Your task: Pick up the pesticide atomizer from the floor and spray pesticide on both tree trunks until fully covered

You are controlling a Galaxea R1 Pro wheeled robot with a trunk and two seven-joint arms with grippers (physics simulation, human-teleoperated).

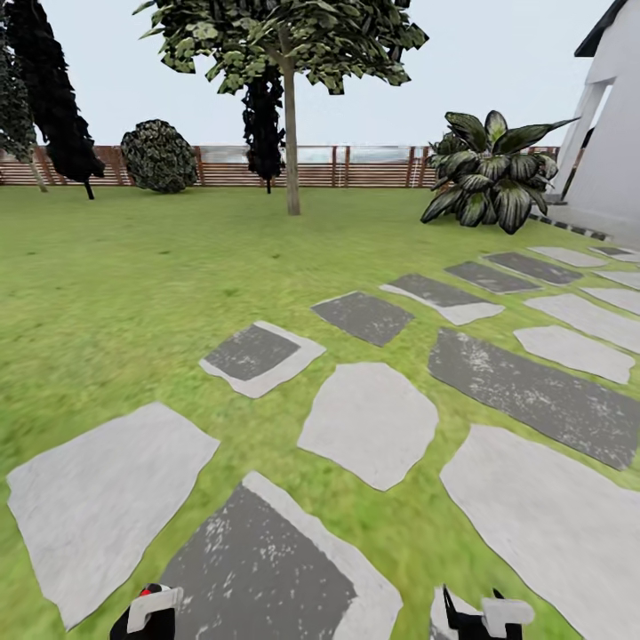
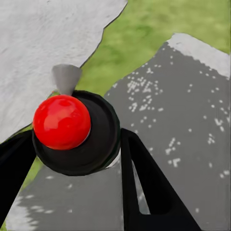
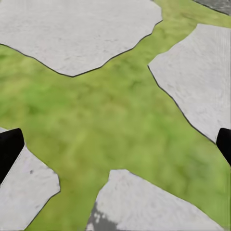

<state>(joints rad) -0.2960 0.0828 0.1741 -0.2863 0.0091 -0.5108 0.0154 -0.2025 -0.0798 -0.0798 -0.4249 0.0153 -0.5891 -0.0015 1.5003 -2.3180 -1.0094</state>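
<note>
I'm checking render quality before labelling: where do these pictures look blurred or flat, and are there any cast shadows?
Head view: the grass is a smeared green with no blades, and the tree throws no shadow on it; the light is even. Left wrist view: the red-topped atomizer held in the left end effector is sharp with a soft highlight. Right wrist view: the grass is blurred, but the stone has crisp edges.

My views were bright and evenly lit under a pale, flat sky (image 1: 498,80), with no cast shadows on the grass (image 1: 116,284). The lawn rendered soft and blurry, while stepping-stone (image 1: 369,422) edges stretched towards the frame's margins.
</note>
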